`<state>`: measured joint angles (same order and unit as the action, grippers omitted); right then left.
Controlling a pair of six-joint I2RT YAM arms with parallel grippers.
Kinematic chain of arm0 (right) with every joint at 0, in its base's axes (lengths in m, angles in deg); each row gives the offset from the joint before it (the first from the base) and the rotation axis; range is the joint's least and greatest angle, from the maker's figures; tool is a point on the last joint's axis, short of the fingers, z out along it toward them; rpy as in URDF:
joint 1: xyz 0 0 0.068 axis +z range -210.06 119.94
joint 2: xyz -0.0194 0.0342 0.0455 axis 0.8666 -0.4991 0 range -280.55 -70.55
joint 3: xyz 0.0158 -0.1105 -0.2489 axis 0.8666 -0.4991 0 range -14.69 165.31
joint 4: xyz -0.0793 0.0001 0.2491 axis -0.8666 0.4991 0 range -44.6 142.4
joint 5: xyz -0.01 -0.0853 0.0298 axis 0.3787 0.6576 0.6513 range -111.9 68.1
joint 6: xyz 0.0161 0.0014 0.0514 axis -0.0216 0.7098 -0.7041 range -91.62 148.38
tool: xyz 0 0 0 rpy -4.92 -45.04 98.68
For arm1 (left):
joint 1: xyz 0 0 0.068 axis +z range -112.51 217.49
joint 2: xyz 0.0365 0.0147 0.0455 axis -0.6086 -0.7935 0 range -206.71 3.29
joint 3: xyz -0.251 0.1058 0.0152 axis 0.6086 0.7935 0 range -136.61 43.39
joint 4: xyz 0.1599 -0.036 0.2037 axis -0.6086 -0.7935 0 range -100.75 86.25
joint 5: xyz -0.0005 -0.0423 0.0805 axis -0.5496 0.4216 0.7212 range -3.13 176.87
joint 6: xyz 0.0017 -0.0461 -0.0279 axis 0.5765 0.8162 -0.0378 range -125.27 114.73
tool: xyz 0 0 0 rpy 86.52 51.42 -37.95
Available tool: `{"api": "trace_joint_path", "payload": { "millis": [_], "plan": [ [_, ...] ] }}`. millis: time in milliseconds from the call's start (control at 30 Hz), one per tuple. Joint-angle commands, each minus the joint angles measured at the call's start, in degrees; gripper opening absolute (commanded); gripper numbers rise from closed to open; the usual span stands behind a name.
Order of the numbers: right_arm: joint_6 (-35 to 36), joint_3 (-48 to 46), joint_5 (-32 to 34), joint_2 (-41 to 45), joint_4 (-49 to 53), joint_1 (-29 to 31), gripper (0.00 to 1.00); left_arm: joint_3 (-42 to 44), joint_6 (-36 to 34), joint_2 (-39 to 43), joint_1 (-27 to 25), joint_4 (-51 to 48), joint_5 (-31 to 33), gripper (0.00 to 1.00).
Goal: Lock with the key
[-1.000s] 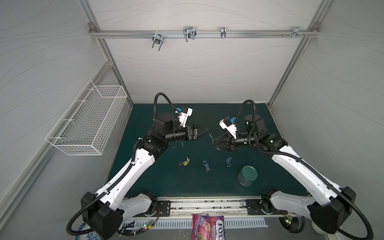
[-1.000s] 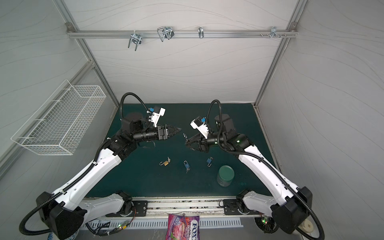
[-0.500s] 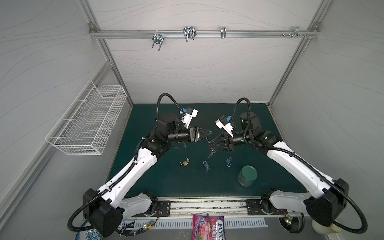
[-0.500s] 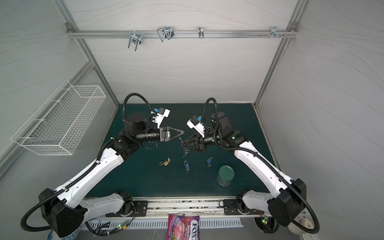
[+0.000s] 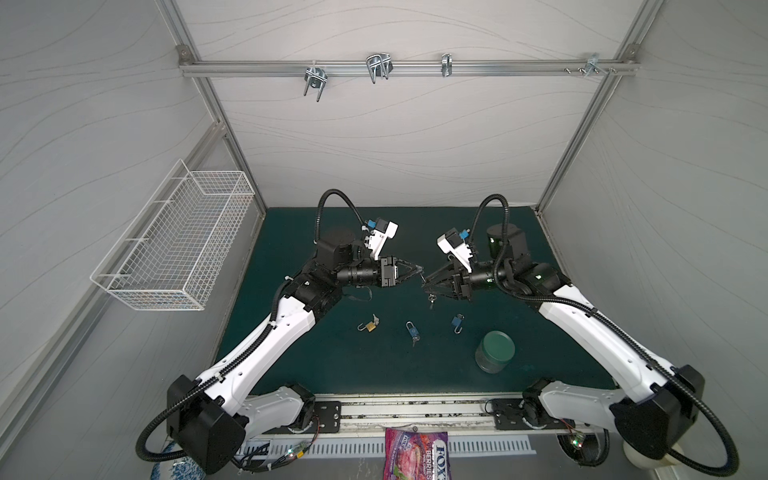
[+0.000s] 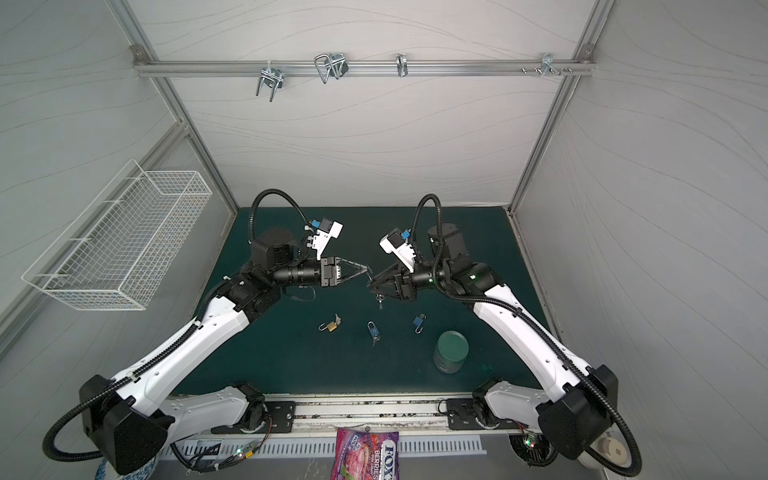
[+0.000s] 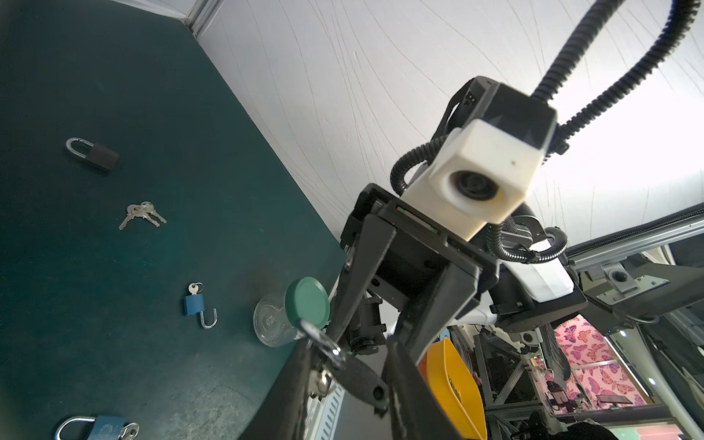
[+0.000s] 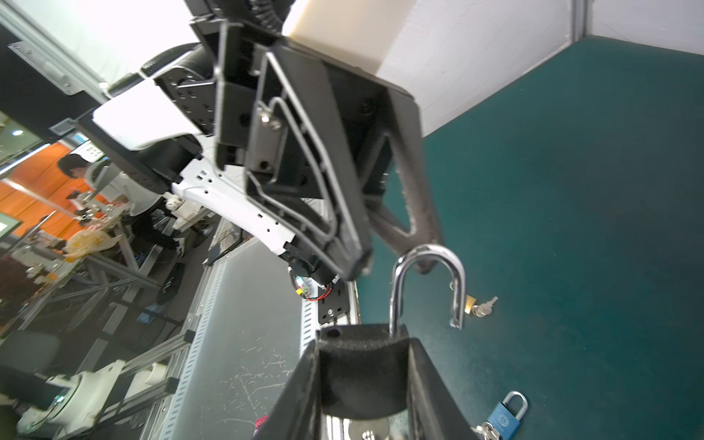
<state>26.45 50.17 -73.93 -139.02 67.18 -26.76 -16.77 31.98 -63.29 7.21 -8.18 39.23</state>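
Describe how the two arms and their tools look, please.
The left arm and right arm have white shells with black joints and bases. A black ribbed cable arcs over each wrist. The left tool and right tool are black, each with two tapering fingers, beside a white boxy camera.

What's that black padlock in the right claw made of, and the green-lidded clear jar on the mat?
The black padlock: matte, slightly rough body, perhaps coated metal or plastic; its shackle is mirror-bright, so polished steel or chrome. The green-lidded clear jar: see-through wall, glass or plastic, unclear; smooth opaque lid, likely plastic.
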Motion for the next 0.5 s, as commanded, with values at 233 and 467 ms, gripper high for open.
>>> {"api": "trace_joint_path", "payload": {
  "millis": [233, 467],
  "plan": [
    [2.59, 2.13, -8.46, -0.55, 2.03, 1.02, 0.00, -1.58, -1.01, 1.08, -0.36, 1.60, 2.38, 0.64],
    [3.63, 2.49, -8.97, -2.71, 2.12, 4.47, 0.00, -1.65, 0.08, 0.17, -0.67, 3.90, 0.47, 0.69]
  ]
}}
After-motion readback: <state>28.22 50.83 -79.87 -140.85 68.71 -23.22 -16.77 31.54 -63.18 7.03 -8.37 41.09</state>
